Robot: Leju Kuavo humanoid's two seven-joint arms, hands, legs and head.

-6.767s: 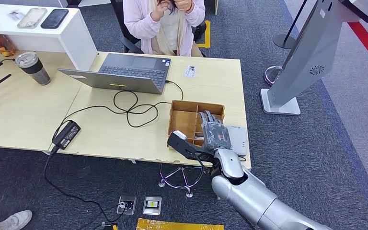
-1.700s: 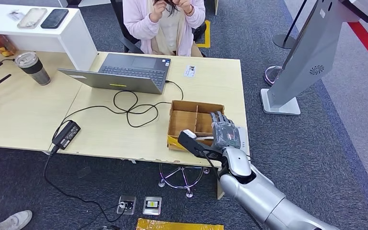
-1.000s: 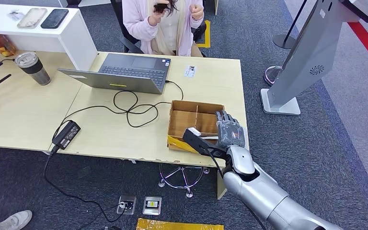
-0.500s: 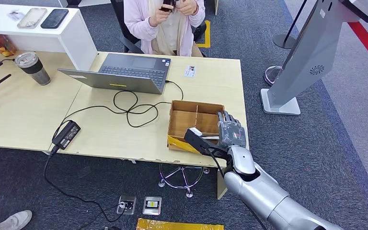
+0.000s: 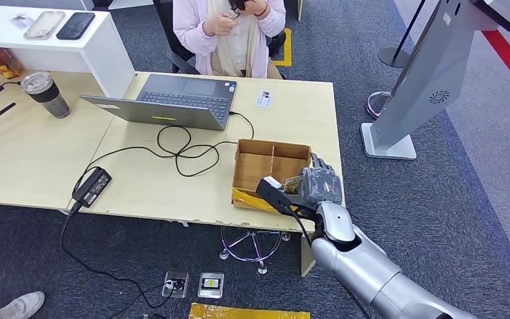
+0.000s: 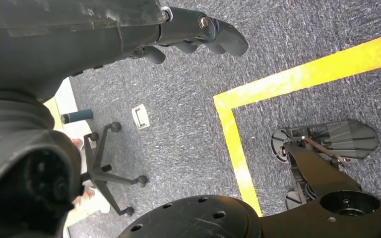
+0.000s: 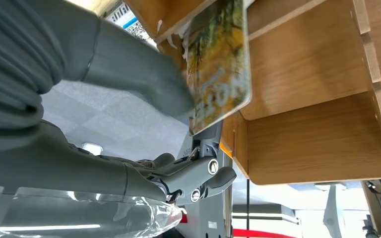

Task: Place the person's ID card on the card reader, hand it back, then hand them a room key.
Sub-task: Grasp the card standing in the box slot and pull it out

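I've got the right hand (image 5: pixel 317 184) at the near right corner of the light wooden divided tray (image 5: pixel 257 147), and it is pinching a glossy card printed in yellow and green (image 7: pixel 219 64), the room key as I read it. In the right wrist view the thick grey thumb (image 7: pixel 134 69) presses on the printed face, and the card stands on edge against the tray's wall, its long axis running along the wall. The card's far end reaches over a wooden compartment, so the way out is up and clear of the dividers.

The person in the pink cardigan (image 5: pixel 229 33) sits across the pale wooden desk (image 5: pixel 292 113), well apart from my hand, beyond the tray and the open grey laptop (image 5: pixel 166 100). A small white card (image 5: pixel 262 98), possibly the ID card, lies flat on the desk just beside the laptop, on the person's side. The right arm is the only one near; the left hand (image 6: pixel 198 34) hangs by the robot's side over the grey carpet, fingers open and holding nothing.

Against half a second ago, the fingers have closed: they were spread over the tray's right edge, and now a patch of colour shows in them in the head view. The person's hands have shifted near their collar.
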